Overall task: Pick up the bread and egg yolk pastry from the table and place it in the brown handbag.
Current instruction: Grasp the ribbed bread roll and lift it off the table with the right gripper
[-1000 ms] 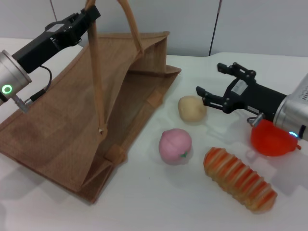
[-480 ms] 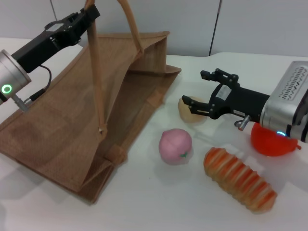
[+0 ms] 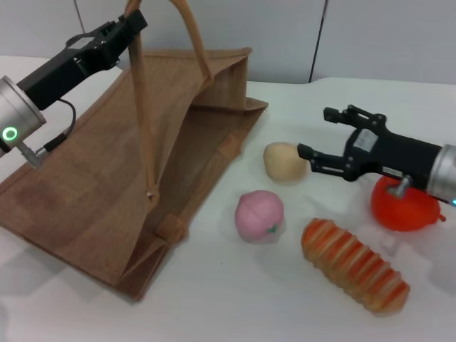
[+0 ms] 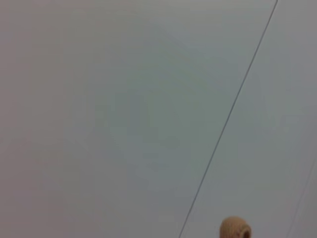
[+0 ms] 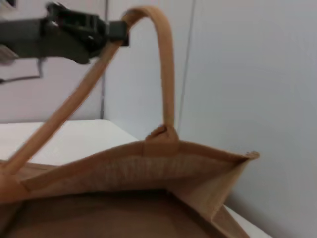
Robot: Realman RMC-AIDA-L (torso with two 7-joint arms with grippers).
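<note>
Two claws | right claw (image 3: 317, 134) spread beside egg yolk pastry (image 3: 284, 162) | left claw (image 5: 116, 28) seemingly pinching handbag handle (image 5: 163, 74)

Table: white, smooth table (image 3: 235, 313)
Left side: large tan-brown woven jute handbag (image 3: 107, 192) — held open by its handle
Centre: pale beige pastry ball (image 3: 283, 162); pink peach-like ball (image 3: 259, 216)
Right side: striped orange-cream ridged loaf (image 3: 354, 266); round orange-red fruit (image 3: 403, 206)

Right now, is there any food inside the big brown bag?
None that shows. The brown handbag gapes open, its handle held up by the left hand. Its visible lining is bare; the deeper part stays hidden.
</note>
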